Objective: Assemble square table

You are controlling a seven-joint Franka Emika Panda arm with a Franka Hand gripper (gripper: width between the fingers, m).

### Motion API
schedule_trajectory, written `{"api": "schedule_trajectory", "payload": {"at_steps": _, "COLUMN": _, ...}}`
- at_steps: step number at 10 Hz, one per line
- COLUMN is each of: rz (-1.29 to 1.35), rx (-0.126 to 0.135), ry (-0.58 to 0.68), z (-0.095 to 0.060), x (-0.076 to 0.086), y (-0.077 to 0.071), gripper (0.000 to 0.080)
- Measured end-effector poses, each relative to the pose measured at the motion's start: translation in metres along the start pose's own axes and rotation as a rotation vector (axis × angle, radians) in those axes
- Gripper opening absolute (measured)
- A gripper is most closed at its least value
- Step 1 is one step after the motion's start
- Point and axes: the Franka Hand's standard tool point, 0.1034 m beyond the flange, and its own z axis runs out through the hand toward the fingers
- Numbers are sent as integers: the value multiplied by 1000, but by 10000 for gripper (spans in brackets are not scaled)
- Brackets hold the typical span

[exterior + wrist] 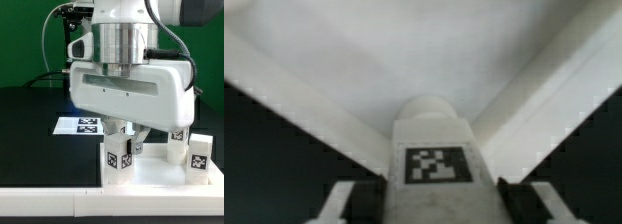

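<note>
The square table top [160, 178] lies flat at the exterior view's lower right, with white tagged legs standing upright in its corners. One leg [118, 155] stands at the near corner, and two more legs [198, 152] are on the exterior view's right. My gripper [127, 133] hangs straight down over the near leg. In the wrist view the leg [438, 150] with its black-and-white tag sits between my fingers [352, 202], whose pads press both its sides. The gripper [439, 196] is shut on this leg. The top's raised rim [295, 90] meets at a corner behind it.
The marker board [80, 125] lies flat on the black table behind the gripper. A long plain white rail [45, 205] runs along the front edge, against the table top. A green wall stands at the back.
</note>
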Motion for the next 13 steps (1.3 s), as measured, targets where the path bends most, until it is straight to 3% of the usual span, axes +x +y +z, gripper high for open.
{"api": "schedule_trajectory", "payload": {"at_steps": 2, "rz": 492, "rx": 22, "ry": -23, "z": 1, "x": -3, "y": -4, "gripper": 285}}
{"api": "schedule_trajectory", "payload": {"at_steps": 6, "rz": 780, "rx": 26, "ry": -16, "z": 2, "x": -3, "y": -3, "gripper": 285}}
{"api": "schedule_trajectory", "payload": {"at_steps": 7, "rz": 814, "rx": 26, "ry": -15, "z": 2, "x": -1, "y": -3, "gripper": 314}}
{"api": "schedule_trajectory", "payload": {"at_steps": 8, "rz": 802, "rx": 26, "ry": -15, "z": 2, "x": -2, "y": -3, "gripper": 449}}
{"api": "schedule_trajectory", "payload": {"at_steps": 9, "rz": 790, "rx": 32, "ry": -15, "z": 0, "x": -2, "y": -4, "gripper": 449}}
{"api": "schedule_trajectory", "payload": {"at_steps": 10, "rz": 772, "rx": 51, "ry": -21, "z": -10, "x": -2, "y": -7, "gripper": 599}}
{"api": "schedule_trajectory", "payload": {"at_steps": 12, "rz": 735, "rx": 81, "ry": -36, "z": -35, "x": 1, "y": -11, "gripper": 634}}
{"api": "schedule_trajectory", "payload": {"at_steps": 13, "rz": 724, "rx": 80, "ry": -37, "z": -37, "x": 2, "y": -11, "gripper": 647}}
